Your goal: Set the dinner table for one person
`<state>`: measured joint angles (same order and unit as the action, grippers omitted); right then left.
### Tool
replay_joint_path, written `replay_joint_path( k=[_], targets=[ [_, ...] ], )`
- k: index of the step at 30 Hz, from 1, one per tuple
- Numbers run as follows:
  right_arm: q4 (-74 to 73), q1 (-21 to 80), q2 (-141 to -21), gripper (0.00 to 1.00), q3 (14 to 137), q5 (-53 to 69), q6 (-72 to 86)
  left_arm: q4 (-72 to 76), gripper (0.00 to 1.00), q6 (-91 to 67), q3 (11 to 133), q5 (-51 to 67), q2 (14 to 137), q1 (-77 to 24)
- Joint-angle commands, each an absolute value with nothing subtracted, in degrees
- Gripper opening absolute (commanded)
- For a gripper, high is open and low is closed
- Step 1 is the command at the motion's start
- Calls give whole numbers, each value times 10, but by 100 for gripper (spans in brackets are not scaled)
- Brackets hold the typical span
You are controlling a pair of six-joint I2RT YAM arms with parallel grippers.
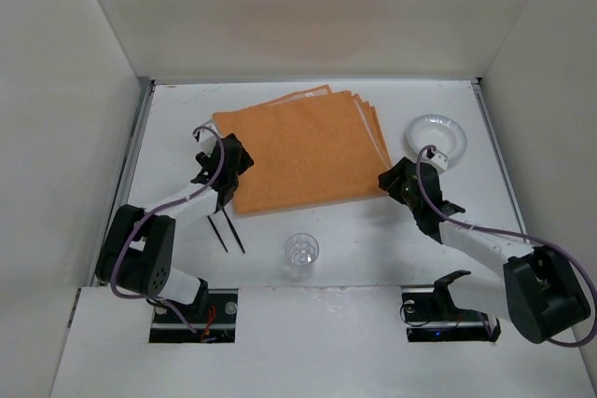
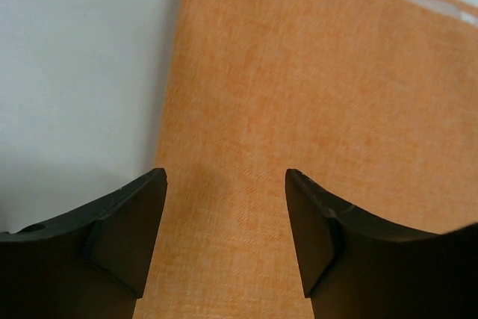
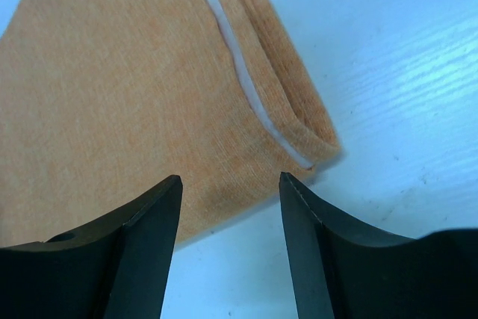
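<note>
- Hovering over the orange mat (image 1: 303, 146), both arms look set for a two-handed pinch to square or shift it. I judge this an early step, since nothing sits on the mat.
- The left end effector (image 2: 226, 177) has its jaws apart and empty. It sits at the mat's left edge, one finger over the cloth's border and the other over cloth.
- The right end effector (image 3: 230, 181) is also spread with nothing between the jaws, above the mat's near right corner.
- The bench (image 1: 373, 240) is the white surface under everything. The mat lies on its far middle, turned slightly off square.
- To do this well, both end effectors should come down together and bite the same depth of cloth, so neither side lags.
- The right wrist view shows several layered edges at that corner. The right jaws should take the whole stack or only the top sheet by choice, not by accident.
- The cloth should stay low and lightly taut while the arms move in step, so it does not sag or wrinkle.
- The chopsticks (image 1: 227, 230) lie just near of the left corner, the glass (image 1: 301, 249) stands at near middle, and the plate (image 1: 417, 130) sits at far right. A nearward drag would risk sweeping the first two.
</note>
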<state>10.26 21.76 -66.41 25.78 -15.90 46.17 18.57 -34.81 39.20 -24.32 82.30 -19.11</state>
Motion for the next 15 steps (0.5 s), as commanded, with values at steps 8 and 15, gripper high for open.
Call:
replay_joint_path(
  k=[8,15],
  targets=[
    [118,224,-760,69,269,-91,534,181,52,-388,356,-277,845,-200],
    [151,224,-795,10,269,-90,565,219,15,-394,388,-254,921,-186]
  ],
)
